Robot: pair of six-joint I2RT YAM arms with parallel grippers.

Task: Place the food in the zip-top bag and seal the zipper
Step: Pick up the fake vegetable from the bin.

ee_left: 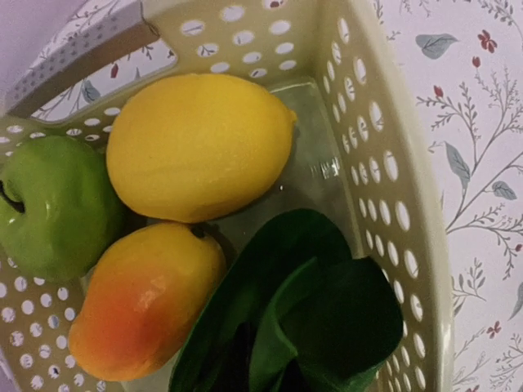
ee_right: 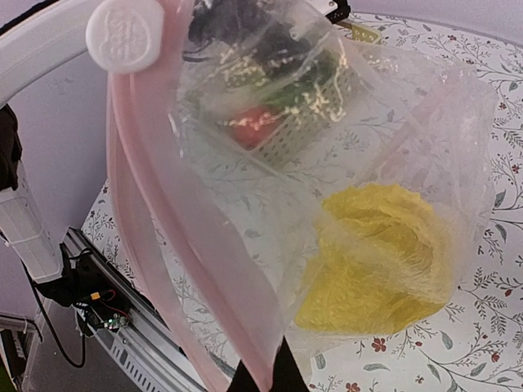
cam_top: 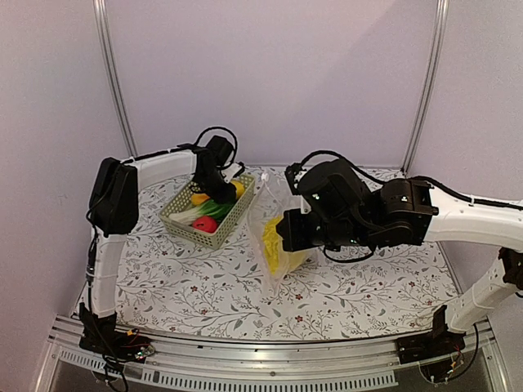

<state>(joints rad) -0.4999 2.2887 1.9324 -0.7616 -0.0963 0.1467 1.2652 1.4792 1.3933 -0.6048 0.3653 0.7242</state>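
Bag (ee_right: 245, 204) rim pinched in right gripper (ee_right: 261, 377), mouth up for loading; cabbage (ee_right: 376, 269) inside; left gripper (cam_top: 214, 181) clenched at greens (ee_left: 310, 318) in basket (ee_left: 384, 163), grasp unconfirmed.

Overhead and both wrist close-ups share the basket (cam_top: 214, 235).

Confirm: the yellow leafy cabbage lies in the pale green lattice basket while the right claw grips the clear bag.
Wrong: the yellow leafy cabbage lies inside the clear plastic bag, per the right wrist view; the right claw grips that bag.
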